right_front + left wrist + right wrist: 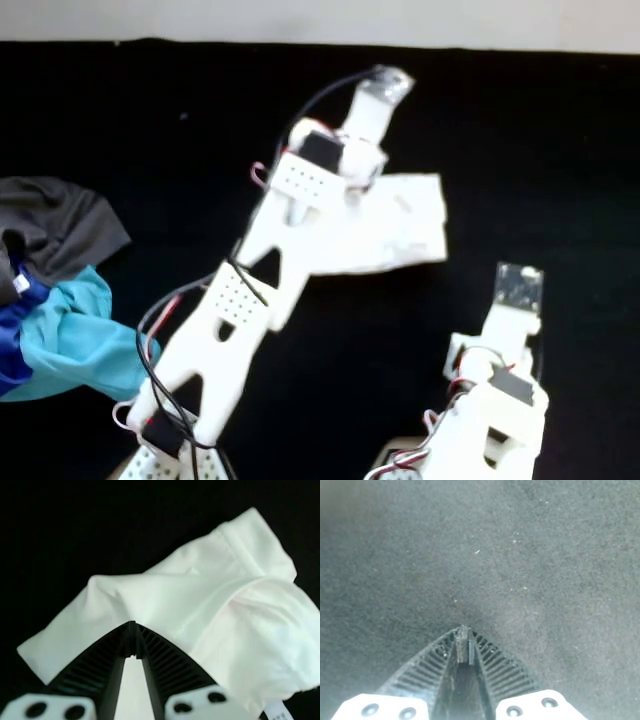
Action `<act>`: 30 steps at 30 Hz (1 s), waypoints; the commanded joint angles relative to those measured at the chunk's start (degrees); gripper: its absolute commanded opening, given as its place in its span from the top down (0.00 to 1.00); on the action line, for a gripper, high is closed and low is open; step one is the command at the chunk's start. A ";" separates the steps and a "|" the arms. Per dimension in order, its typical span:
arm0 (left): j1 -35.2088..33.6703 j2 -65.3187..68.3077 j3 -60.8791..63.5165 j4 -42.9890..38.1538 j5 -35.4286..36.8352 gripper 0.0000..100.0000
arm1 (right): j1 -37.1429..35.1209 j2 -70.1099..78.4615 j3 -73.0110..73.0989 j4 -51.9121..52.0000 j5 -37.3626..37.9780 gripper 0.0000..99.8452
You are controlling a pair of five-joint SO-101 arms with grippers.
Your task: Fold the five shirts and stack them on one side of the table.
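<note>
A white shirt (pixel 400 228) lies crumpled in the middle of the black table, with one sleeve (pixel 255 540) spread out. My left arm (pixel 300 200) stretches from the front left over the shirt's left part. The left gripper (pixel 131 632) is shut, its tips holding nothing, just above the white shirt (pixel 165 595). At the table's left edge sits a loose pile of a grey shirt (pixel 60 220), a blue shirt (pixel 20 310) and a teal shirt (pixel 85 335). My right gripper (pixel 463 639) is shut on nothing, low over bare black cloth at the front right.
The black tablecloth (pixel 520 140) is bare at the back and on the right. The right arm (pixel 500 390) stands at the front right, apart from the white shirt. A pale wall runs behind the table's far edge (pixel 300 42).
</note>
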 commanded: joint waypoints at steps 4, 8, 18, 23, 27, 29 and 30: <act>2.51 1.71 -1.98 -12.04 0.35 0.99 | -0.40 -0.13 1.27 -2.68 -0.09 0.99; 3.65 0.92 -1.98 -12.66 0.09 0.99 | -0.40 -0.13 1.27 -2.68 -0.09 0.99; -1.80 -7.69 -1.98 10.99 0.26 0.99 | -0.40 -0.13 1.27 -2.77 -0.09 0.99; -0.22 -5.67 -1.89 14.68 0.35 0.99 | -0.40 -0.13 1.27 -2.77 -0.09 0.99; 1.45 -1.45 -1.89 8.79 0.35 0.99 | -0.40 -0.13 1.27 -2.77 -0.09 0.99; 2.07 0.22 -1.89 3.52 0.35 0.99 | -0.40 -0.13 1.27 -2.77 -0.09 0.99; 2.15 0.66 -1.89 0.35 0.35 0.99 | -0.40 -0.13 1.27 -2.77 -0.09 0.99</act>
